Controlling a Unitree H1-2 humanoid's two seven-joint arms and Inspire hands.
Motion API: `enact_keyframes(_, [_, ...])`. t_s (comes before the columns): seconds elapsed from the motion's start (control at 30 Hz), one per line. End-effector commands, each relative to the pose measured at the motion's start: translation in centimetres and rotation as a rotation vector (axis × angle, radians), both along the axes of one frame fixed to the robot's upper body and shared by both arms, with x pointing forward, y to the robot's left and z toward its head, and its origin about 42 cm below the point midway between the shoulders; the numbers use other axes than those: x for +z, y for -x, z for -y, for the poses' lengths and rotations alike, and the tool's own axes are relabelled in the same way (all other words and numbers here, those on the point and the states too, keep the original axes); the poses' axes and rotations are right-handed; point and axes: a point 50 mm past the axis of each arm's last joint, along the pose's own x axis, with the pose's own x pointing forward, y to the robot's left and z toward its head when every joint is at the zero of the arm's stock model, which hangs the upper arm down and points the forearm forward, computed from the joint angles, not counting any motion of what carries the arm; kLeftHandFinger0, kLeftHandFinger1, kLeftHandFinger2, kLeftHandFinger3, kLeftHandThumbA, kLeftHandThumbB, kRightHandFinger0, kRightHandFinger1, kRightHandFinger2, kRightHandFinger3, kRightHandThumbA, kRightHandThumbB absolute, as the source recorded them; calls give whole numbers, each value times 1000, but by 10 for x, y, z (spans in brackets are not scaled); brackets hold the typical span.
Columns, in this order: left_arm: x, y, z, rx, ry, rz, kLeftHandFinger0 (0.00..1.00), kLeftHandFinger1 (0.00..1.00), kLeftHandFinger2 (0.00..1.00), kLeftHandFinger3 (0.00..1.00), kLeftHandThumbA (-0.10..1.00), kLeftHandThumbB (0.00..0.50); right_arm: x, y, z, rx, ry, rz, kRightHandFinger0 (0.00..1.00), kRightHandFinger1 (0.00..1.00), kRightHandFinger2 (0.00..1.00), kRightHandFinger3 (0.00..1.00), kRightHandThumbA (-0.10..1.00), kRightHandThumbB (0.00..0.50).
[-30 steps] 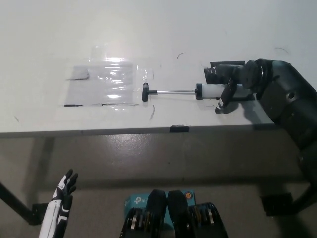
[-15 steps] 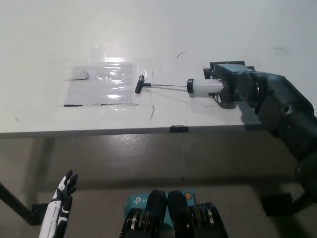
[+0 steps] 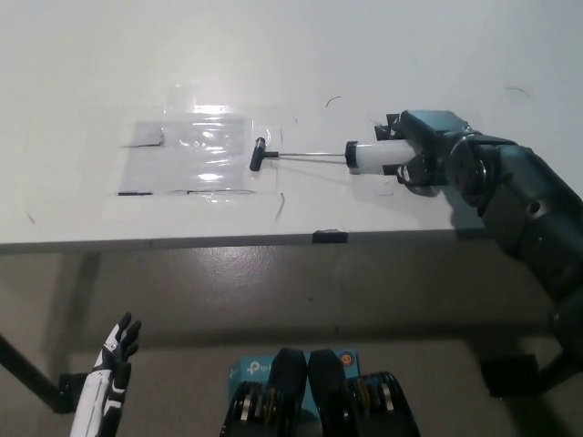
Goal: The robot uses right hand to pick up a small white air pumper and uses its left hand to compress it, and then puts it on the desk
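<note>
The small white air pumper [image 3: 369,157] has a white barrel, a thin metal rod drawn out to the left and a black T-handle [image 3: 258,155]. My black right hand [image 3: 421,157] is shut on the barrel's right end, over the right part of the white desk [image 3: 91,109]. The pumper lies nearly level, its handle over the edge of a clear plastic sheet [image 3: 196,155]. My white left hand [image 3: 109,373] hangs open at the lower left, below the desk's front edge, far from the pumper.
The clear sheet is taped to the desk at centre left. A small black clip [image 3: 330,237] sits on the desk's front edge. Black desk legs [image 3: 27,373] stand below at the left.
My right hand closed around the barrel and turned, and the pumper shifted slightly left and up, its handle now tilted. The left hand stayed put.
</note>
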Motion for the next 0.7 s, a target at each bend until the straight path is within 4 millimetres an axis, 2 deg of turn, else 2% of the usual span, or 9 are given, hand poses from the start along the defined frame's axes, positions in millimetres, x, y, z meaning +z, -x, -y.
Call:
enact_keyframes(0.0, [3,10,-6,23,-1,44,1000,1000,1000,1000,1000,115,25,-5,5,33,-58,138,2,371,669,458,-88,166])
enact_keyframes(0.07, [3,8,-7,24,-4,50,1000,1000,1000,1000,1000,103,29,-6,5,50,-77,157,0,388,724,639,-100,158])
enact_keyframes(0.13, [3,11,-6,29,-5,48,1000,1000,1000,1000,1000,105,29,-4,3,71,-85,164,2,427,765,766,-100,145])
enact_keyframes(0.2, [3,11,-6,29,0,47,1000,1000,1000,1000,1000,119,33,-1,4,98,-95,184,10,444,777,799,-100,143])
enact_keyframes(0.4, [6,17,-4,33,16,62,1000,1000,1000,1000,1000,110,41,16,11,170,-131,231,31,465,795,840,-100,127])
enact_keyframes(0.6, [26,8,-2,30,85,114,1000,1000,1000,1000,1000,115,50,35,28,212,-153,264,9,455,785,867,-100,123])
enact_keyframes(0.67, [42,2,-3,35,80,155,1000,1000,1000,1000,1000,106,51,46,32,228,-173,266,24,486,783,872,-100,129])
